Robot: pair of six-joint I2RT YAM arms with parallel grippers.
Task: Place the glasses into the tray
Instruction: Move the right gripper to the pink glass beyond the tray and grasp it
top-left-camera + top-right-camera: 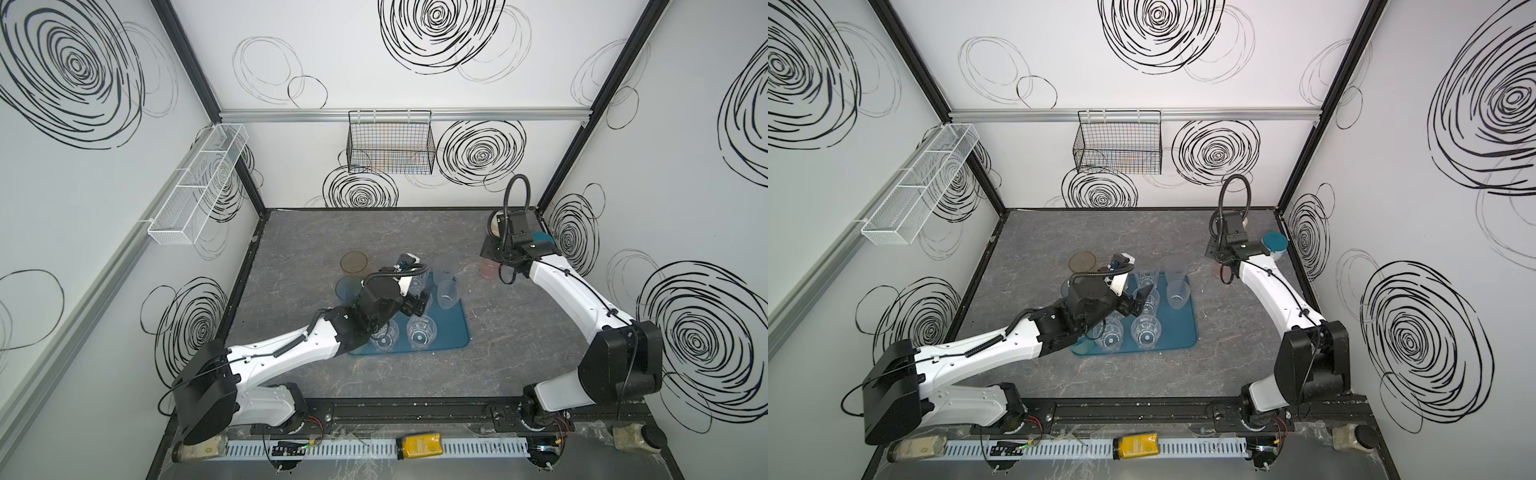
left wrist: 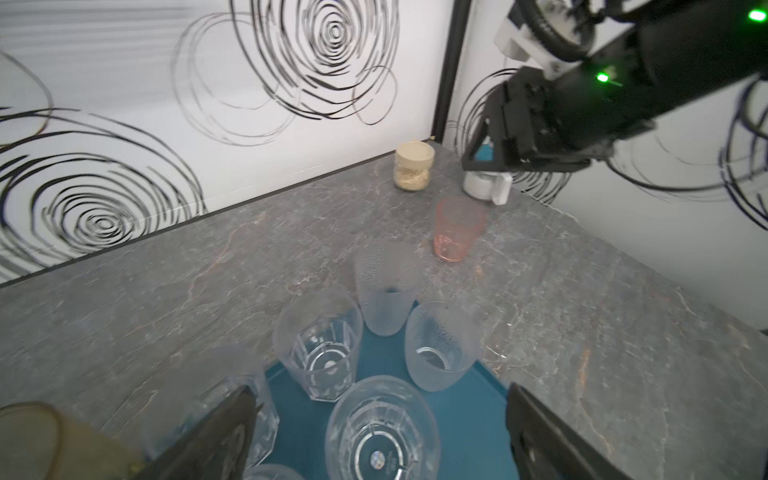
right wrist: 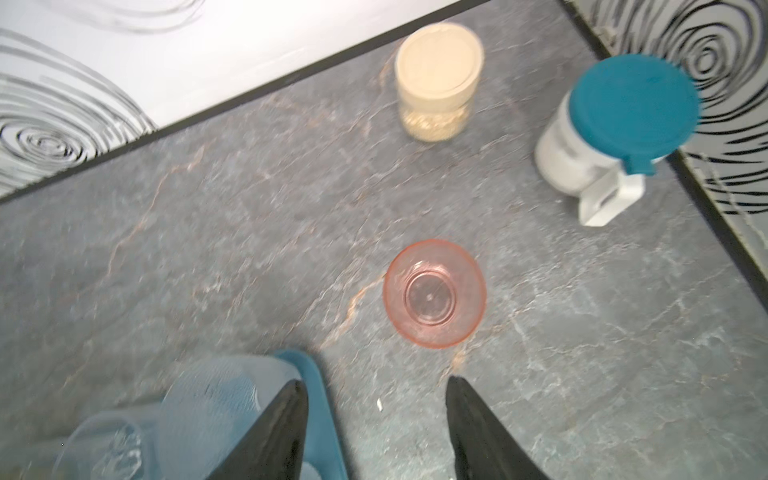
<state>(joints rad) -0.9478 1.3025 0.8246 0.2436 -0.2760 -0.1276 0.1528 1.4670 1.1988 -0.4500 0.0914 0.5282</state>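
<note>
The dark teal tray lies mid-table and holds several glasses: clear faceted ones and frosted ones. An amber glass and a blue glass stand on the table just left of the tray. My left gripper hangs open above the tray, over a clear glass that it does not touch. A pink glass stands upright on the table right of the tray. My right gripper is open and empty just short of it, beside the tray's corner.
A beige jar and a white handled cup with a teal lid stand in the far right corner. A black wire basket hangs on the back wall. A white mesh rack hangs on the left wall.
</note>
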